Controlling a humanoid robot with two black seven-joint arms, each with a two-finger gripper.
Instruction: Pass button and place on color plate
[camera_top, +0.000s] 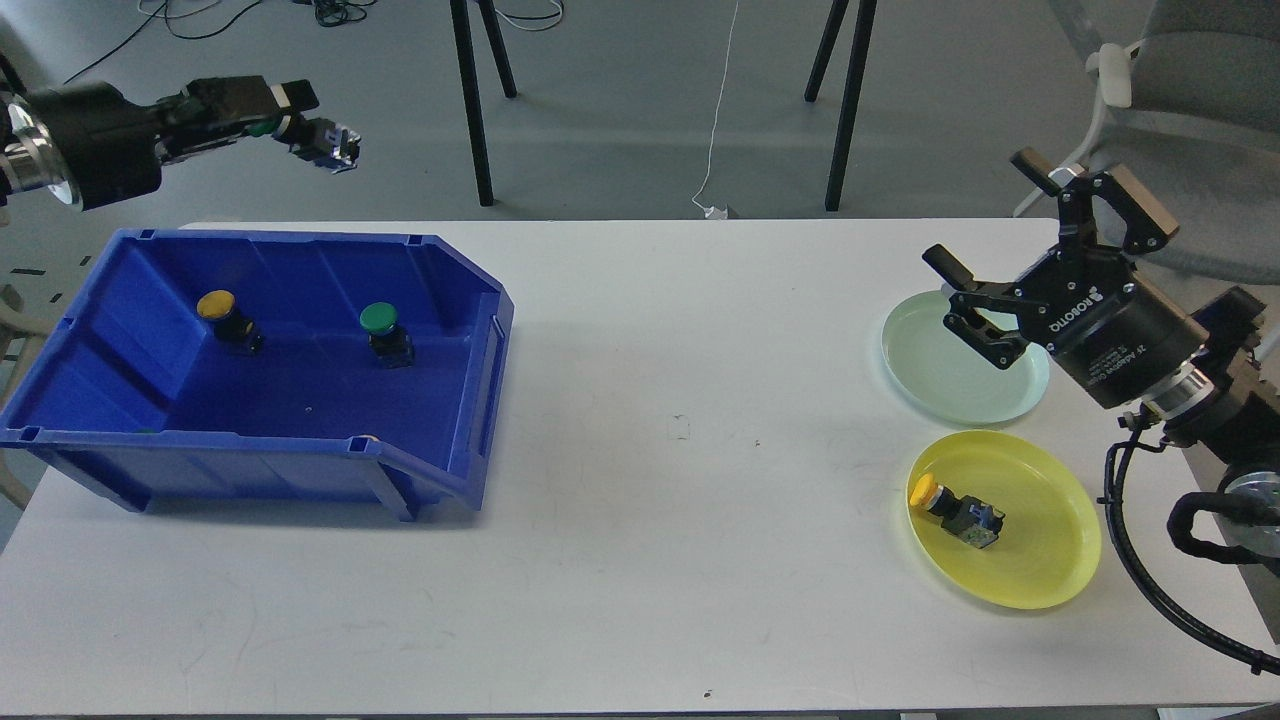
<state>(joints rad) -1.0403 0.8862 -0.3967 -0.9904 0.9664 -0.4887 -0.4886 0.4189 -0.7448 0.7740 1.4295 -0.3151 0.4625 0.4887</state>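
**Green button aloft on my left, right pincer spread over the pale plate**

My left gripper (300, 125) hangs above the far corner of the blue bin (440, 300), clamped on a green button (325, 142) whose metal end juts out. Inside the bin stand a yellow button (228, 320) and another green-capped button (385, 335), well apart. Across the white table (650, 450), my right gripper (1040, 215) is spread wide, holding nothing, over the light green plate (940, 385). Nearer me, the yellow plate (1050, 530) holds a yellow-capped button (955, 510) lying on its side.
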